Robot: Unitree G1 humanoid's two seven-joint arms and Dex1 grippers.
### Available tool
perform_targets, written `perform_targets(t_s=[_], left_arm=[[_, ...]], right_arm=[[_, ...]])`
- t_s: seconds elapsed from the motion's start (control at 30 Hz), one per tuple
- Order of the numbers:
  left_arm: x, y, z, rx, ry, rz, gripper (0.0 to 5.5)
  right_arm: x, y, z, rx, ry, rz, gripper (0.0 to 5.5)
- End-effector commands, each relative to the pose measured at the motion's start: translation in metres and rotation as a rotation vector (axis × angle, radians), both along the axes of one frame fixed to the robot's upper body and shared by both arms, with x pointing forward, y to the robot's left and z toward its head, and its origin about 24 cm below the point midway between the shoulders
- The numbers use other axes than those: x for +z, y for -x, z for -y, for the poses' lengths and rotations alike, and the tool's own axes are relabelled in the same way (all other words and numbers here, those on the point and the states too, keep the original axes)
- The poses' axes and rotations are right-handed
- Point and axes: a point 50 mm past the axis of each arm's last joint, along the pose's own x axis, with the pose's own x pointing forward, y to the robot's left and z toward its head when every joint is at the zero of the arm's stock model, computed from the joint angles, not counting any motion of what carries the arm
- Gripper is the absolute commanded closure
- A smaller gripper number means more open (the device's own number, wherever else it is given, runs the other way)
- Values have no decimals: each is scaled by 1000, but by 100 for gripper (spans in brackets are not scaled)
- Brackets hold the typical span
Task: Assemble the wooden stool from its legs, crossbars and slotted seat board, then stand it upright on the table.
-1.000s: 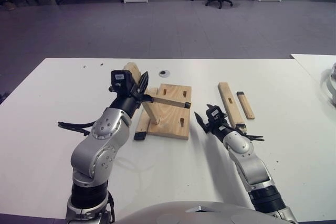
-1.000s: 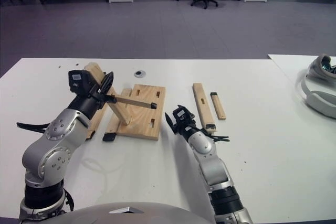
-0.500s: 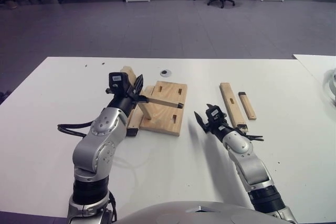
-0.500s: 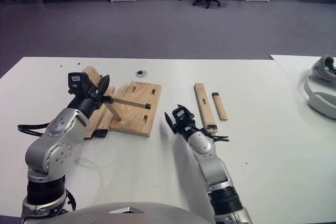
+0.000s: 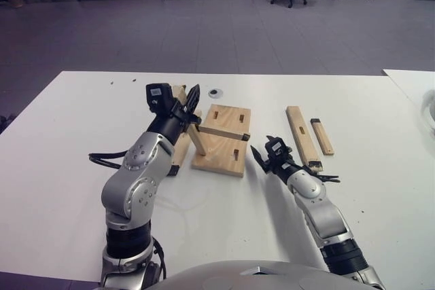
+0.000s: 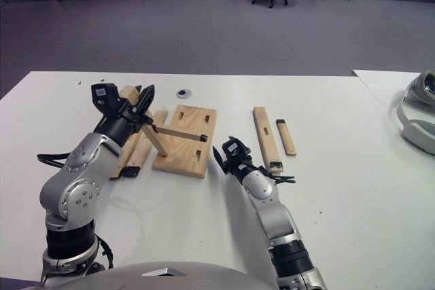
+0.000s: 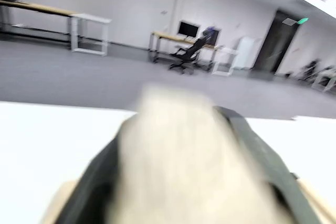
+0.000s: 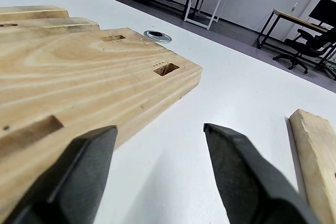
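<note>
The left gripper (image 5: pixel 189 110) is gripping a leg (image 5: pixel 196 140) tightly, its crossbar (image 5: pixel 221 132) jutting out over the seat board (image 5: pixel 216 153) just below, likely aiming for a slot. The right gripper (image 5: pixel 266 155) is sitting partly open, empty, the seat board just beside it.

Left arm (image 5: pixel 136 183) and right arm (image 5: pixel 317 203): rounded silver-grey joint housings with black wrist sections, ending in the matt black left end effector (image 5: pixel 192 103) and right end effector (image 5: pixel 266 149), each with two tapered pointed fingers; white label (image 5: pixel 155 91) on left wrist; black cable (image 5: pixel 102 159) looping beside left elbow.
</note>
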Motion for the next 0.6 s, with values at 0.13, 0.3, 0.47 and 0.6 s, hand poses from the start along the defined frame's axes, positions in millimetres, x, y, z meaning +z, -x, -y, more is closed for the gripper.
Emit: perform_targets(t_s=[0.13,0.3,0.47,0.6], left_arm=[[21,7,10,-154,107,62,246],[36,20,14,-269,96,161,146],[103,3,-27,-143,115,465,86],[99,-23,-65,7,14,412,86]], right_arm=[[7,-8,10,-38,24,46,242],[21,-17,43,-158,58,113,242],[44,-27,64,-266,25,240,242],[52,-30,79,-347,12,295,242]])
